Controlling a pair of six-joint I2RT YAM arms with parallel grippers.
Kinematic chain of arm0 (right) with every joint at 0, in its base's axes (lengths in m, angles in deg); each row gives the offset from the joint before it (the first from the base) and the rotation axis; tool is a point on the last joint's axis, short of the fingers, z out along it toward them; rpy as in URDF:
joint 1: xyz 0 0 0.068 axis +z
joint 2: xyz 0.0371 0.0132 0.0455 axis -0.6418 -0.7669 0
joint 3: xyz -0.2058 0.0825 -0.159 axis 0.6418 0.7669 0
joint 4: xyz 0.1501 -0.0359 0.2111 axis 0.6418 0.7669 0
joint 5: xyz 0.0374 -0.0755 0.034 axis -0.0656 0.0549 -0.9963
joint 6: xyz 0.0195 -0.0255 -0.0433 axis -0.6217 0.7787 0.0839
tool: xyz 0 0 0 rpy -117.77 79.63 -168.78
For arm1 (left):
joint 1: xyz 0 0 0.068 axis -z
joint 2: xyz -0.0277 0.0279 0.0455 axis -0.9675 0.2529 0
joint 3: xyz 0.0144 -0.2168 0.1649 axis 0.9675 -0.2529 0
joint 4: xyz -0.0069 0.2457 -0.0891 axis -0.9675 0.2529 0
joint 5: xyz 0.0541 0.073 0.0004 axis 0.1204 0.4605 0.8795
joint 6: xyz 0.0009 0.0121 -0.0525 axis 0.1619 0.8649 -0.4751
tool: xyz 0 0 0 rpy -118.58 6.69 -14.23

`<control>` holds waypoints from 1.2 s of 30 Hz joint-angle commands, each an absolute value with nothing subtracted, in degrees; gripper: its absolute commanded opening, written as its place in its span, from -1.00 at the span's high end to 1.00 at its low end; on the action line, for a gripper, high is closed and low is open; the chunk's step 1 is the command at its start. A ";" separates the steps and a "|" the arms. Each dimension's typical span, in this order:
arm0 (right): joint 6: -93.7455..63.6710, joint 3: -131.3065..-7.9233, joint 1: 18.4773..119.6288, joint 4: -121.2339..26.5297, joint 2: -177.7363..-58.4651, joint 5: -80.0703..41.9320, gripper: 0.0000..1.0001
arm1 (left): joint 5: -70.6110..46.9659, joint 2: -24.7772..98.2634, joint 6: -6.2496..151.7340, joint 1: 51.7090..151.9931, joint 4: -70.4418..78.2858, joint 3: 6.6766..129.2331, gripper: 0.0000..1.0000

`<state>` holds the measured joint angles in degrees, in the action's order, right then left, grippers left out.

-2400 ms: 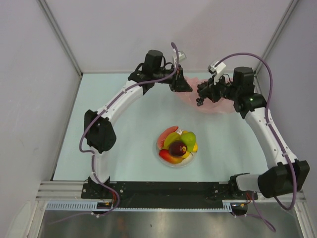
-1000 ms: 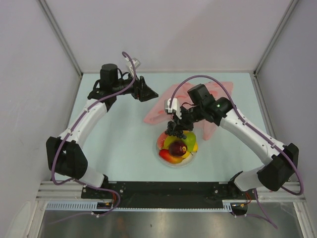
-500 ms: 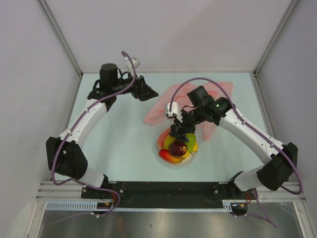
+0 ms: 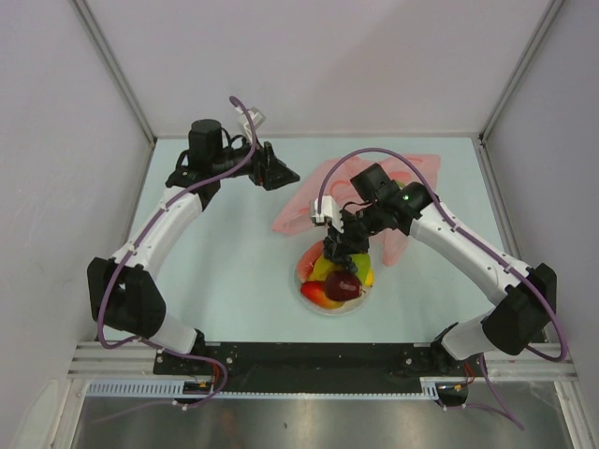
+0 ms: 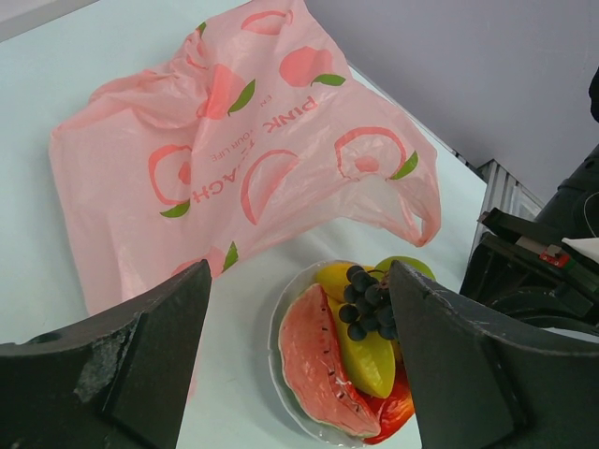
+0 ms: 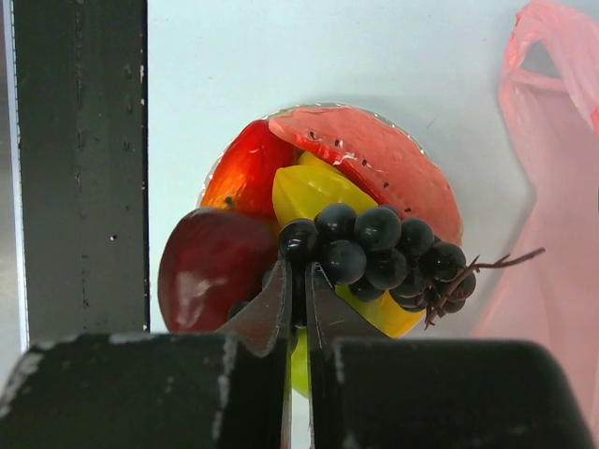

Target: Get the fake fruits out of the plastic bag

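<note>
Pale blue-green worktop (image 4: 215, 271) is stretching between plain white walls, and near its middle a white plate (image 5: 276, 323) is carrying the fake fruits. The dark purple grape bunch (image 6: 384, 248) is lying on top of the pile, across the yellow fruits (image 5: 360, 351) and beside the pinkish-red slice (image 5: 318, 360). The right tool (image 6: 299, 271) is hanging directly over the plate with its fingers pressed almost together, pinching the near end of the grape bunch. The dark red apple (image 6: 211, 267) is sitting just beside those fingers, the red-orange mango (image 6: 245, 173) is lying against the slice, and the green pear (image 5: 407, 267) is peeking out at the far side of the pile.

The plastic bag (image 5: 234, 159) is lying flattened on the worktop just beyond the plate, its near edge almost touching the rim. The right arm is rising from its base at the near right, bending at the elbow near the right wall, and reaching inward over the bag with its wrist tipped down at the plate.

The left tool (image 4: 281, 176) is hovering above the far-left part of the worktop, near the bag's left edge and apart from it, with its fingers spread wide and holding nothing. The left arm is arching far up along the left side, with its wrist pointing right toward the bag.
</note>
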<state>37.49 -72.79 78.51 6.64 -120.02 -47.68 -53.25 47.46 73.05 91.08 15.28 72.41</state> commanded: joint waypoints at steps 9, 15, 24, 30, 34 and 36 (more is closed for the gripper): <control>38.88 -75.02 78.95 7.60 -120.25 -47.46 0.83 | -54.71 48.17 71.49 91.08 12.62 74.01 -0.63; 39.94 -75.02 78.86 8.30 -120.69 -47.64 0.67 | -54.98 48.52 71.05 91.08 12.18 74.10 -0.63; 39.77 -74.93 78.95 8.65 -121.48 -46.85 0.61 | -55.86 49.40 70.00 91.08 11.56 74.71 -0.63; 39.94 -74.93 79.12 9.01 -120.96 -46.94 0.19 | -55.94 49.32 70.00 91.08 11.56 74.71 -0.63; 39.77 -74.93 79.13 9.27 -119.99 -46.32 -0.05 | -56.03 49.05 70.00 91.17 11.47 74.45 -0.63; 39.76 -74.93 79.13 9.27 -119.20 -46.23 -0.07 | -56.12 48.96 69.91 91.08 11.47 74.45 -0.63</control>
